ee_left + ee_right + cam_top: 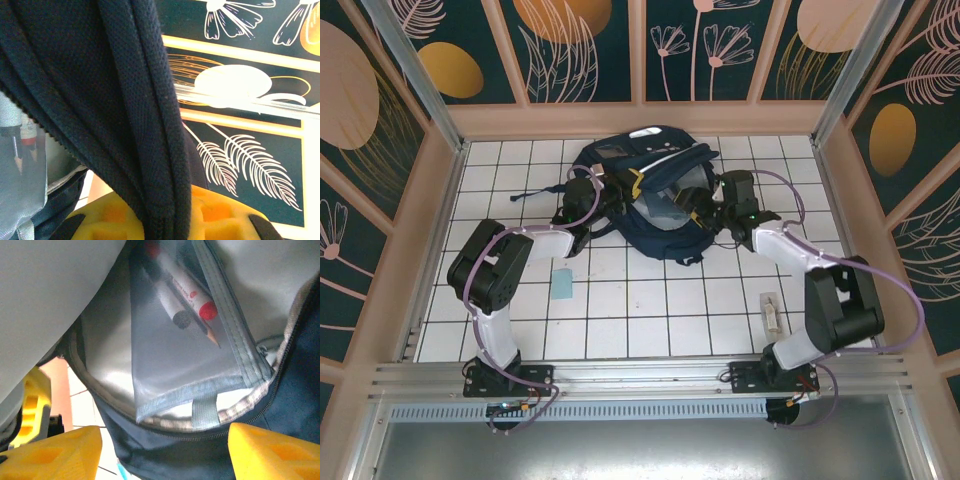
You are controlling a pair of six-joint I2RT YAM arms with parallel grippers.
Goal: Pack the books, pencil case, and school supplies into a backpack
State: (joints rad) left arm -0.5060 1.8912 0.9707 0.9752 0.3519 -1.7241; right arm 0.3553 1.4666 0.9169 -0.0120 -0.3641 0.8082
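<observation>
The right gripper (165, 450) stood wide, the left gripper (162, 220) pinched the backpack (125, 100) rim — a slip there could have let it fall shut over the pencil case (175, 370).

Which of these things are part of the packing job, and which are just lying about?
Job: navy-blue fabric backpack; grey-blue mesh pencil case, inside it; light-blue flat rectangle; whitish-beige oblong piece.
Just surroundings: white tiled table; floral wall panels.

Mesh pencil case (185, 375), pens (185, 295) inside, sits in the open backpack (300, 405). Yellow fingers (55, 452) of the right gripper (165, 440) stand apart below the backpack's rim.
</observation>
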